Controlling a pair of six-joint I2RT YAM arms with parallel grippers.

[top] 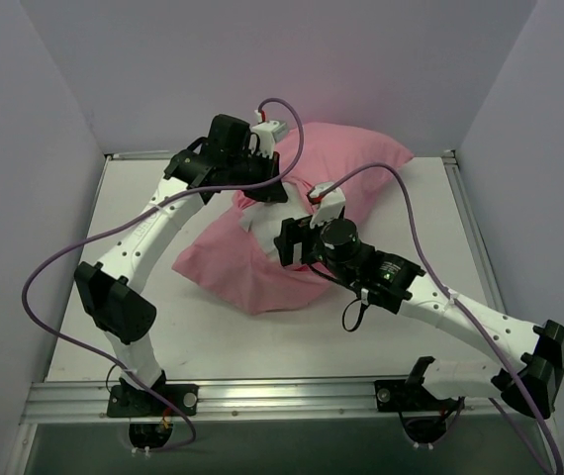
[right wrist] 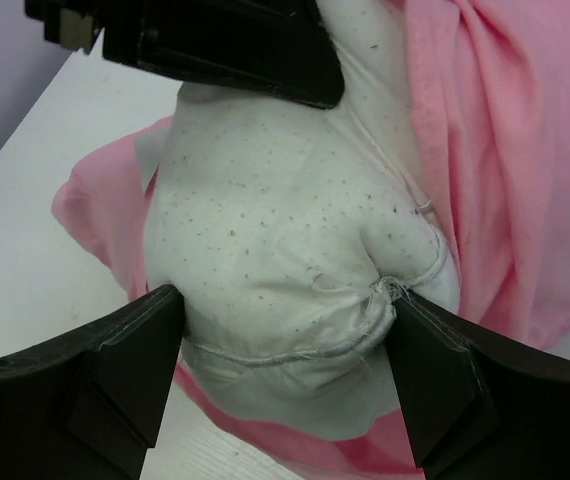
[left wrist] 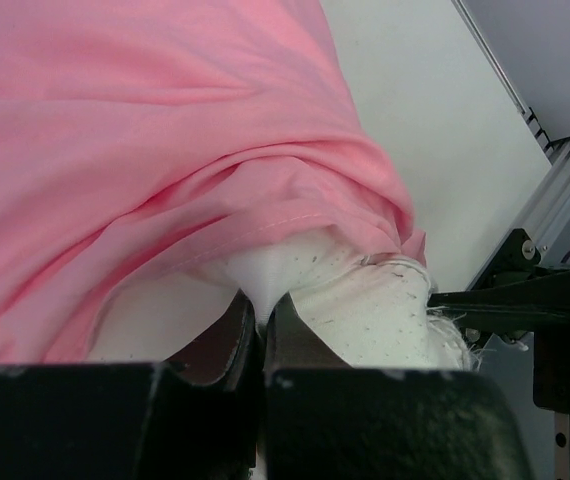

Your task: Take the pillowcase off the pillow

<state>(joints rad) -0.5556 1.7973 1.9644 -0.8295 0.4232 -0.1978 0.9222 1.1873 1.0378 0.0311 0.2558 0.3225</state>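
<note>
The pink pillowcase (top: 346,158) lies bunched across the back middle of the table, with the white pillow (top: 262,224) poking out of its open end. My left gripper (left wrist: 258,315) is shut on a pinch of the pillow's white cloth (left wrist: 375,310), under the pillowcase's (left wrist: 165,150) hem. In the right wrist view, my right gripper (right wrist: 280,365) stands open, its fingers wide on either side of the pillow's (right wrist: 275,220) speckled seamed corner. The pillowcase (right wrist: 505,150) is gathered back behind that corner. The left gripper (right wrist: 225,50) sits just above it.
White table (top: 312,341) inside pale walls. An aluminium rail (top: 292,396) runs along the near edge by both arm bases. Purple cables (top: 401,188) loop over the arms. Another rail (left wrist: 565,190) borders the table on the right side.
</note>
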